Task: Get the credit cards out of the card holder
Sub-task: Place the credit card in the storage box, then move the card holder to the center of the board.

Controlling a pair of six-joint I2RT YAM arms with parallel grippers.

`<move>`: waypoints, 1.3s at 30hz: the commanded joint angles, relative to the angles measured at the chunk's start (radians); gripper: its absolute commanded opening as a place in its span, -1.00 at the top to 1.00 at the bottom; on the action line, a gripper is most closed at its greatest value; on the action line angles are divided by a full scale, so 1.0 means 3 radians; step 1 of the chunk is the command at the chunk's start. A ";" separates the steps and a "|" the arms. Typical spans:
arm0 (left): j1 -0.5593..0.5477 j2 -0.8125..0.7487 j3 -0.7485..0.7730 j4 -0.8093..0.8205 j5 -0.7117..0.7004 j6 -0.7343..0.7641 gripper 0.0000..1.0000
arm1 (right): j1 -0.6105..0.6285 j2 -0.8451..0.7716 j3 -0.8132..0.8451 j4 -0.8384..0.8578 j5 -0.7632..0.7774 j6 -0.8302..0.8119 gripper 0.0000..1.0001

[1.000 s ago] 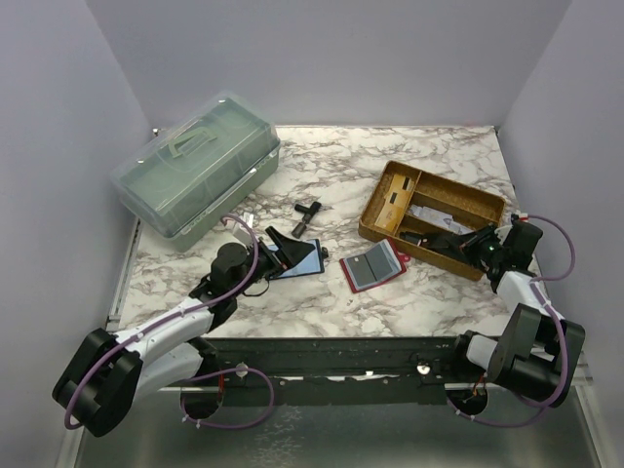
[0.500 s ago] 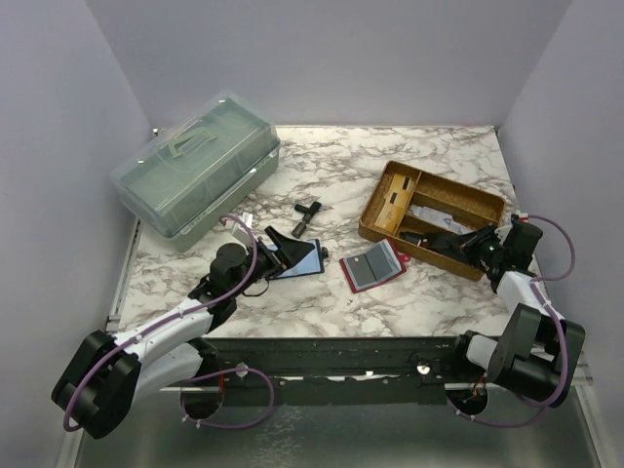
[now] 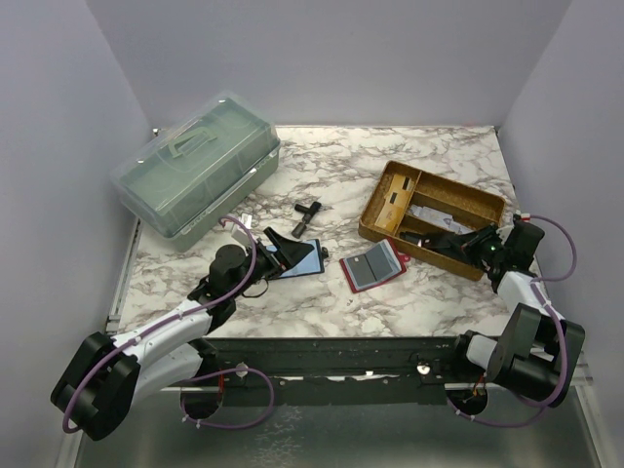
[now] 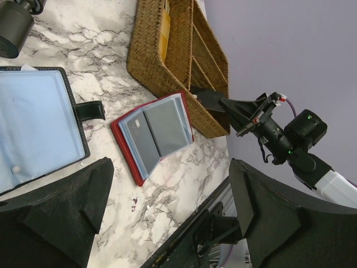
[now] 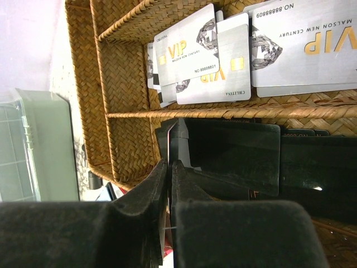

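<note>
**Card pinched over basket, ready to drop**

R gripper (image 5: 170, 162) is clamped tight on a thin card (image 5: 169, 137), edge-on, just above the basket (image 5: 128, 114) front slot w/ dark cards (image 5: 234, 151) below; prob. sorting it there. L gripper (image 4: 170, 167) is spread wide, empty, over the black holder (image 4: 39, 128). Red holder (image 4: 153, 137) lies ahead of it, grey cards (image 4: 167, 125) not yet pulled.

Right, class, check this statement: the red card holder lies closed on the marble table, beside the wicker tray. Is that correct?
No. The red card holder lies open, not closed, its grey pockets facing up; the left wrist view shows this. The rest holds: it lies on the marble table beside the wicker tray.
</note>
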 commanded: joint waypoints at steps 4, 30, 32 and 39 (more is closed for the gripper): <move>0.0022 -0.0010 -0.0012 0.0073 -0.0054 0.0025 -0.84 | -0.0029 0.0022 -0.0007 0.0082 0.0028 -0.0005 0.59; 0.0252 0.0640 0.0510 -0.0183 0.0601 -0.0030 -0.97 | -0.0070 0.0056 0.1373 -0.1854 -0.1396 -0.2657 -0.70; 0.0273 0.0730 0.0555 -0.0183 0.0708 -0.0052 -0.97 | -0.0070 0.0051 0.1405 -0.1918 -0.1568 -0.2834 -0.71; 0.0298 0.1016 0.0746 -0.0147 0.1035 -0.0026 -0.96 | -0.0070 0.0051 0.1516 -0.2126 -0.1904 -0.3211 -0.71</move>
